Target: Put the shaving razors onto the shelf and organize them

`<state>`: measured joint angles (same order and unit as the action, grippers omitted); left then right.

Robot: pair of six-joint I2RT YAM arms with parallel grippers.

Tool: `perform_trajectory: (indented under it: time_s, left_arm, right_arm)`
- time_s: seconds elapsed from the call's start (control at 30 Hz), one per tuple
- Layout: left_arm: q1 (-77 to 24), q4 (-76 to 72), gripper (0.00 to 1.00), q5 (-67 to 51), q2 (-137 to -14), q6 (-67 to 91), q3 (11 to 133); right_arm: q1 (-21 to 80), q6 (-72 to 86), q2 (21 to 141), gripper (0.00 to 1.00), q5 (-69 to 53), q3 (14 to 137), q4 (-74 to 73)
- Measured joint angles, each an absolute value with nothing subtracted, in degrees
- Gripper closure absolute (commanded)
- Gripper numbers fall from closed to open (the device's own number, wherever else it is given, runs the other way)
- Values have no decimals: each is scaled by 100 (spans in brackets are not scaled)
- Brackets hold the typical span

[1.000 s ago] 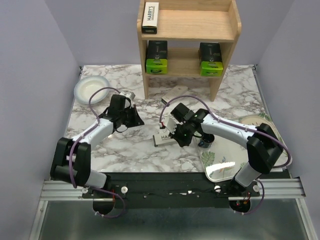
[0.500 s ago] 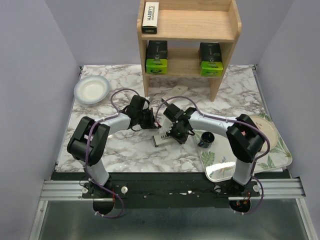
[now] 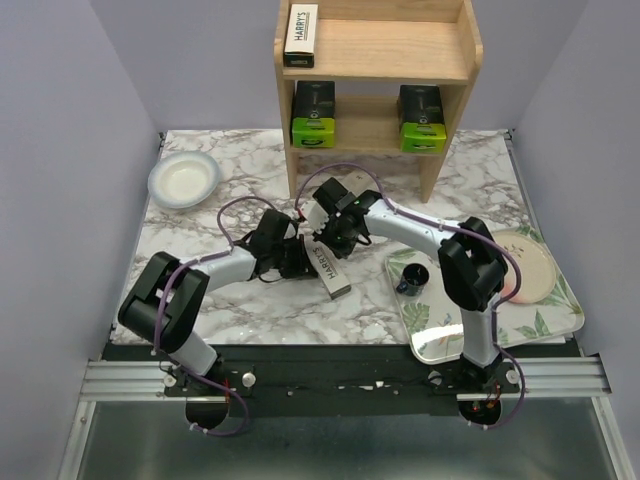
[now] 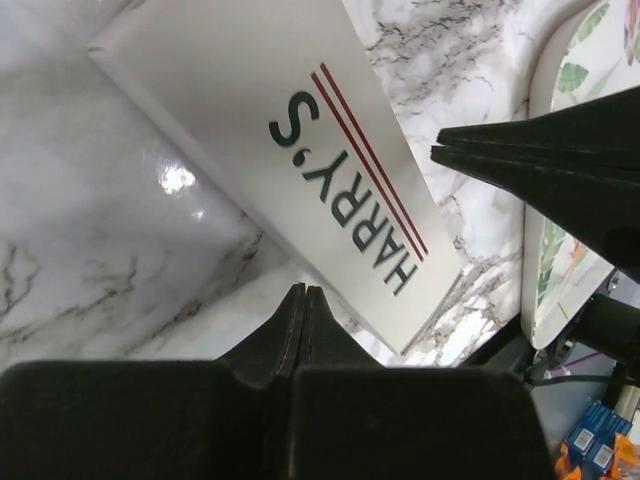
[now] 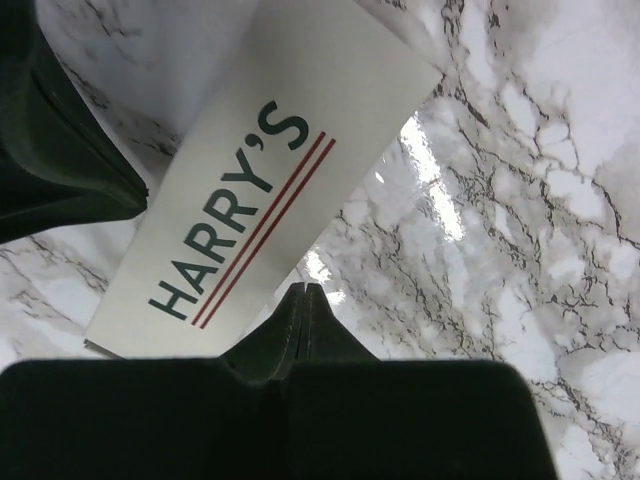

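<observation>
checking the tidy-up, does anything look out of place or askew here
One HARRY'S box lies flat and diagonal on the table, between the shut left gripper and right gripper, held by neither. The shelf carries a second box and two green-ended packs.

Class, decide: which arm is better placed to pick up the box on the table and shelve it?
Right, probably. The right tool and left tool are both shut at opposite long edges of the box, so either must open first; the right one sits nearer the shelf.
</observation>
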<state>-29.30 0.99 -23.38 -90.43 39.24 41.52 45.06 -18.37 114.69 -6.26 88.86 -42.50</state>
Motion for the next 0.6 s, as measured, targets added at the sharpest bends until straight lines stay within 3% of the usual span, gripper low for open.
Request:
perform_trajectory:
  time_s: [0.1, 0.17, 0.2, 0.27, 0.3, 0.47, 0.5, 0.6]
  left_arm:
    - [-2908, 366, 100, -2257, -8685, 3922, 4132]
    - [-2867, 596, 94, -2228, -8353, 3813, 4132]
    - [-2801, 707, 76, -2209, -8110, 3747, 4134]
    - [-2681, 969, 57, -2158, -7631, 3555, 4147]
    - [-2593, 1050, 36, -2156, -7461, 3529, 4154]
    - [-1787, 1557, 7, -2176, -6676, 3081, 4182]
    - [-1673, 1544, 1, -2196, -6608, 3063, 4156]
    - [-1190, 1234, 1, -2613, -6246, 3179, 3848]
  right_arm:
    - [4510, -1811, 11395, 98, -615, 8919, -4219]
    - [4497, -1804, 11233, 74, -539, 8812, -4167]
    - [4466, -1804, 11111, 48, -515, 8715, -4176]
    - [4414, -1793, 10873, 36, -545, 8521, -4200]
    - [4372, -1712, 10689, 26, -607, 8409, -4287]
    - [4224, -1253, 10047, 18, -1157, 8090, -4359]
    - [4217, -1153, 9963, 1, -1262, 8049, -4364]
    - [4270, -696, 9870, 0, -1452, 7996, -4331]
